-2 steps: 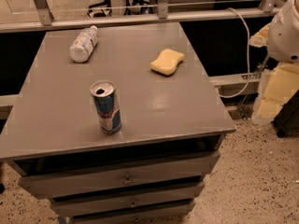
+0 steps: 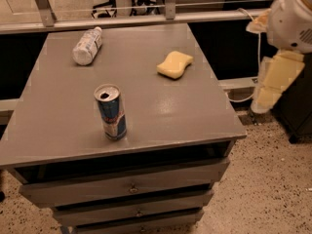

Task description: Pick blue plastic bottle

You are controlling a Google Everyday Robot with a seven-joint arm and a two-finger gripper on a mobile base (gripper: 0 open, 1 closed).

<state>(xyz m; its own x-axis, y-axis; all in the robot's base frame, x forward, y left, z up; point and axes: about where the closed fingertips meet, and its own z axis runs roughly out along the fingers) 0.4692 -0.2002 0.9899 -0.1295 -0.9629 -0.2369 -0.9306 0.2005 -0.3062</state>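
**Blue plastic bottle (image 2: 87, 46), long reach**

Lying on its side at the table's (image 2: 195, 116) back-left, so probably a pinch across it. Can (image 2: 111, 112) upright front-centre, sponge (image 2: 175, 64) right. Gripper (image 2: 275, 79) hangs past the right edge; it's open.

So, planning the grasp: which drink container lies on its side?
The blue plastic bottle, far left on the table; the can stands upright near the front edge. The gripper hangs beyond the table's right side.

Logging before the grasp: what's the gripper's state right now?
Gripper: open; it hangs right of the table, far from the blue plastic bottle.
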